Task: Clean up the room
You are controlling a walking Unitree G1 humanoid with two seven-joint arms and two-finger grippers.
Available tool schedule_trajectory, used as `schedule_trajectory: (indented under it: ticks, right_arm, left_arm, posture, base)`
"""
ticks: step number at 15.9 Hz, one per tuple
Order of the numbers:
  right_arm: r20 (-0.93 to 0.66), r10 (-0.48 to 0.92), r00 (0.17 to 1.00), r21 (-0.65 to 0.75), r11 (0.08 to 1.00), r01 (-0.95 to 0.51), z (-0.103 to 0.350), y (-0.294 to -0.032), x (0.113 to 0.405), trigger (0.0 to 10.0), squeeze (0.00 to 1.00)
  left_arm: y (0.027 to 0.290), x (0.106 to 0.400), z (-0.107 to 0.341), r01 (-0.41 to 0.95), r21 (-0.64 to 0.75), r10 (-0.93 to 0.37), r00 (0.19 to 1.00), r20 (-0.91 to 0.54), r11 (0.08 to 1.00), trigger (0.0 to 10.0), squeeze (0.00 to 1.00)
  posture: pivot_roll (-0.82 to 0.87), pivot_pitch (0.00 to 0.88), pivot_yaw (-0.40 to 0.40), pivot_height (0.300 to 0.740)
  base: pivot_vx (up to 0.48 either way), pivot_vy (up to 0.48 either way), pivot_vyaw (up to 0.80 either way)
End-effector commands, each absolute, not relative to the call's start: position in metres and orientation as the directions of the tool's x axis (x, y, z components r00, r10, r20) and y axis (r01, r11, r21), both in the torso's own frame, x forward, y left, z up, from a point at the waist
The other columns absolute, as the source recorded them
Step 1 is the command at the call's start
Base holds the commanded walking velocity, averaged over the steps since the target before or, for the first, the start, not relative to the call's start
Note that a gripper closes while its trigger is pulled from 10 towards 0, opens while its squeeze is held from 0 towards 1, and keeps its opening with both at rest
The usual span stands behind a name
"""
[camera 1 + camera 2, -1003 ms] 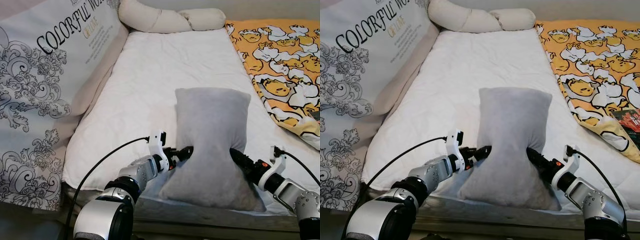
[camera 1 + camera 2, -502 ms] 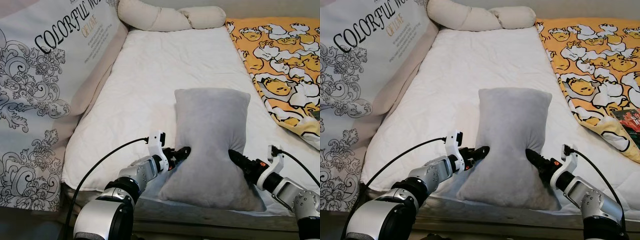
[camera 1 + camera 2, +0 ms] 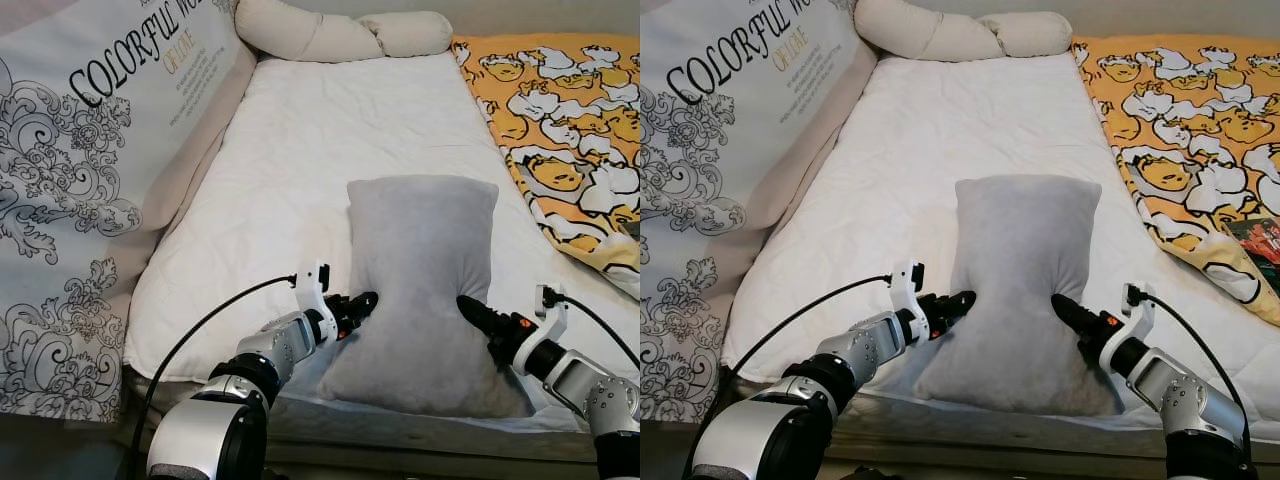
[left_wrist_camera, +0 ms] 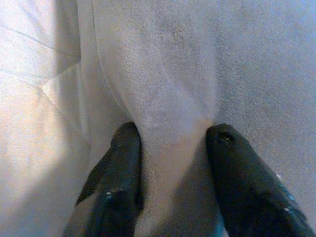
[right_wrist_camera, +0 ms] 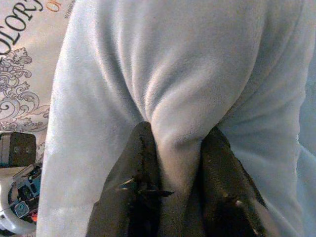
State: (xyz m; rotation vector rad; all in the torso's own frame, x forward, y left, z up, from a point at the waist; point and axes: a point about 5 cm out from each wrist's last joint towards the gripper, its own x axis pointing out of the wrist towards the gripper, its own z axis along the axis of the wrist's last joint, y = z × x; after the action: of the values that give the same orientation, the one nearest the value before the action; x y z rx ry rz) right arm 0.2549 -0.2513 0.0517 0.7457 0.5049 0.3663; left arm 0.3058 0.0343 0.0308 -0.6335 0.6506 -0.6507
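- Left eye view: the soft grey plush rectangular pillow lies lengthwise on the white quilted mattress, near end close to the front edge. The left gripper pinches its left side at the waist; the right gripper pinches the opposite side. Judged step: two-handed grasp made, lift not yet begun.
- Right eye view: beyond both grippers the mattress runs bare up to the cream knotted bolster cushion at the head, so there is open room for a carry forward. Outboard of the right gripper lies the orange blanket with a cartoon print; outboard of the left gripper leans the white panel printed with black scrollwork and lettering. Both hem the path sideways.
- Left wrist view: the two black fingers are clenched on a raised fold of grey plush, mattress just beside it.
- Right wrist view: fingers likewise clamped on a thick fold, the pillow bulging past the tips.
- Next move likely calls for both arms rising together, evenly, since the limp filling could sag or slip from one pinch.
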Motion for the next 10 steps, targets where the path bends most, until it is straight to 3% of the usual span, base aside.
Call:
schedule_trajectory:
  ticks: [1,4,7,8,9,10]
  right_arm:
    - [-0.254,0.530,0.809,0.720,0.662,-0.208,0.063,-0.239,0.264,0.0,0.00]
    - [-0.168,0.564,0.809,0.707,0.641,-0.299,0.086,-0.226,0.274,0.0,0.00]
    - [-0.045,0.610,0.791,0.677,0.601,-0.425,0.120,-0.200,0.289,0.0,0.00]
    - [-0.015,0.619,0.785,0.658,0.597,-0.458,0.129,-0.190,0.292,0.0,0.00]
    - [0.019,0.604,0.797,0.631,0.611,-0.478,0.140,-0.177,0.299,0.0,0.00]
    - [0.025,0.596,0.803,0.622,0.620,-0.479,0.142,-0.173,0.300,0.0,0.00]
  left_arm:
    - [-0.068,0.288,0.077,0.479,-0.788,-0.874,0.463,-0.146,0.386,0.0,0.00]
    - [-0.060,0.305,0.096,0.487,-0.801,-0.854,0.518,-0.056,0.348,0.0,0.00]
    - [-0.027,0.334,0.128,0.564,-0.760,-0.812,0.578,0.084,0.323,0.0,0.00]
    - [-0.013,0.342,0.139,0.590,-0.735,-0.792,0.599,0.120,0.334,0.0,0.00]
    - [0.013,0.349,0.156,0.641,-0.654,-0.753,0.638,0.164,0.401,0.0,0.00]
    - [0.021,0.350,0.161,0.651,-0.621,-0.736,0.656,0.169,0.437,0.0,0.00]
  posture:
    - [-0.20,0.000,0.088,0.740]
    - [-0.19,0.000,0.089,0.740]
    - [-0.18,0.000,0.088,0.740]
    - [-0.18,0.000,0.088,0.740]
    - [-0.14,0.000,0.075,0.740]
    - [-0.14,0.000,0.073,0.740]
  base:
    - [0.000,0.000,0.00]
    - [0.000,0.000,0.00]
    - [0.000,0.000,0.00]
    - [0.000,0.000,0.00]
    - [0.000,0.000,0.00]
    - [0.000,0.000,0.00]
